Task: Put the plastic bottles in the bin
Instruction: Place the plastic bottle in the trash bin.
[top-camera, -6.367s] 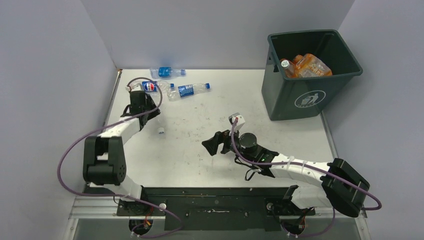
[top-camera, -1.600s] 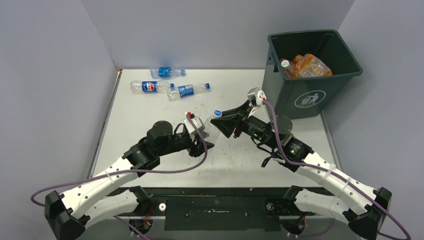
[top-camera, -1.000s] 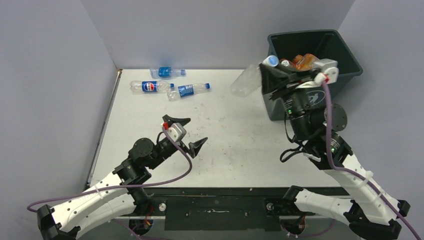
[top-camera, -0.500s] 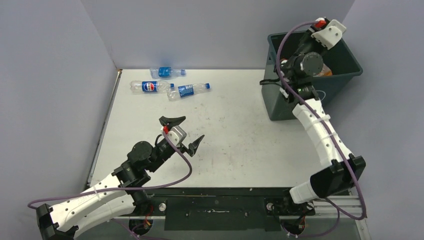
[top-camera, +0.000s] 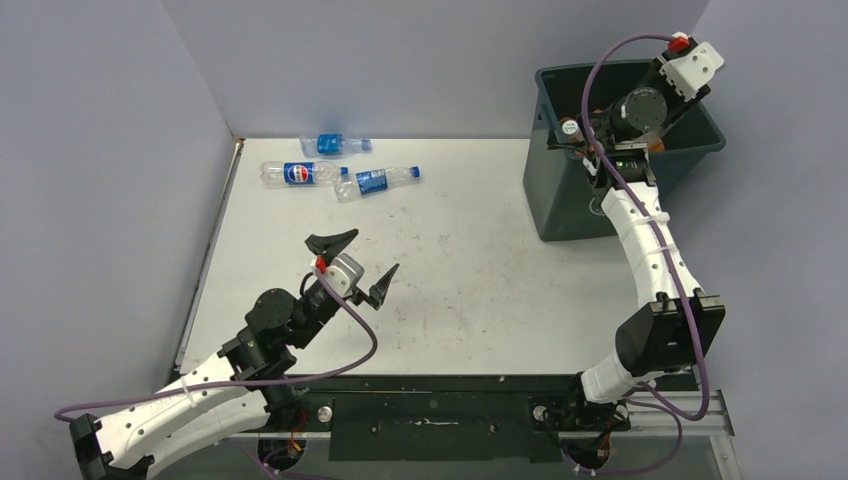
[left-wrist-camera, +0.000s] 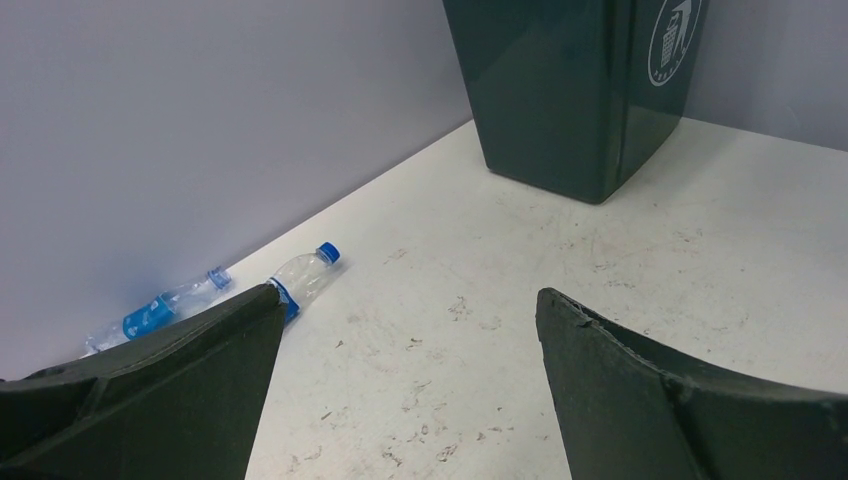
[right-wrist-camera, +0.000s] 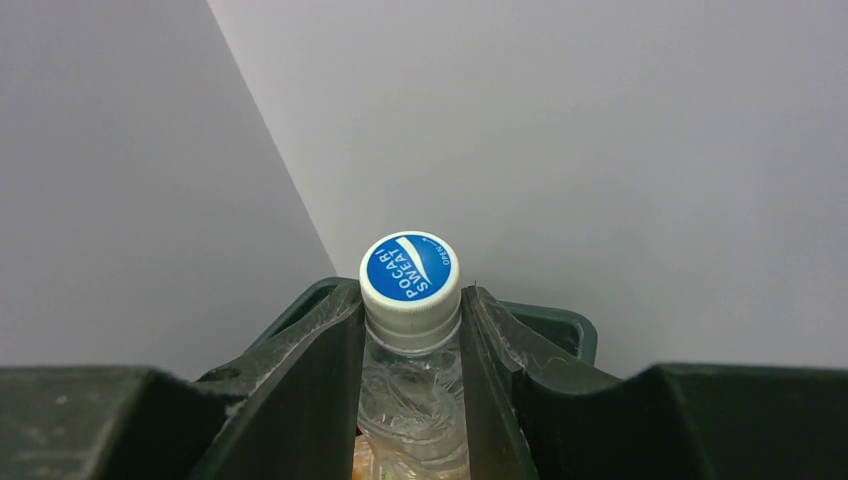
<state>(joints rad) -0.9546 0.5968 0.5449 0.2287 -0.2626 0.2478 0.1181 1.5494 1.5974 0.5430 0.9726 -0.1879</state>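
Observation:
My right gripper (right-wrist-camera: 410, 305) is shut on the neck of a clear plastic bottle (right-wrist-camera: 411, 268) with a blue-topped cap. In the top view that arm reaches over the dark grey-green bin (top-camera: 560, 205), and its fingers and the held bottle are hidden behind the wrist. Three more plastic bottles with blue labels lie at the table's back left (top-camera: 335, 144), (top-camera: 295, 173), (top-camera: 375, 181). My left gripper (top-camera: 372, 252) hangs open and empty over the table's near left middle, well short of them. The left wrist view shows two bottles (left-wrist-camera: 300, 275), (left-wrist-camera: 160, 310) and the bin (left-wrist-camera: 570, 100).
Inside the bin lie an orange bottle (top-camera: 655, 146) and one with a white cap (top-camera: 571, 127). Grey walls close the table at the back and on both sides. The bin rim (right-wrist-camera: 560, 325) shows behind the held bottle in the right wrist view.
My right arm has swung the bottle from in front of the bin up over its opening. The left arm has drawn back a little toward its base, still open.

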